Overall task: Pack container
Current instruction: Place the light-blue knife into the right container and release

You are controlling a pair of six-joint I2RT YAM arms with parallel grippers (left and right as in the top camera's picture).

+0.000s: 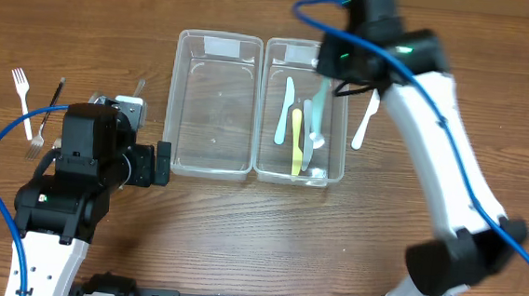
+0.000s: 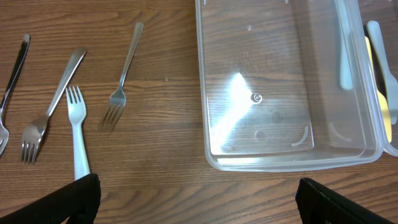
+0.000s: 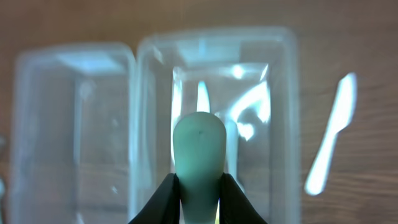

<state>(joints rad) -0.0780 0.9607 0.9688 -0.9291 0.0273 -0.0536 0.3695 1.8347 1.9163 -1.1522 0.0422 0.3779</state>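
The left end effector (image 2: 199, 208) hung well above the counter (image 2: 155, 149), its fingers spread as wide as they go and holding nothing. The near wall of the empty left bin (image 2: 292, 163) lay just ahead of it. To the left of that bin, a white fork (image 2: 77, 134) and metal forks (image 2: 123, 71) lay loose on the wood. The right bin (image 1: 300, 178) touched the left one and held a blue knife (image 1: 285, 107) and a yellow knife (image 1: 295, 145). Above its far half, the right end effector (image 3: 199, 180) was clamped on the handle of a green utensil (image 1: 318, 105), which pointed down into that bin; whether its tip touched the floor could not be told. A white knife (image 1: 366, 118) lay on the counter just right of the bin.
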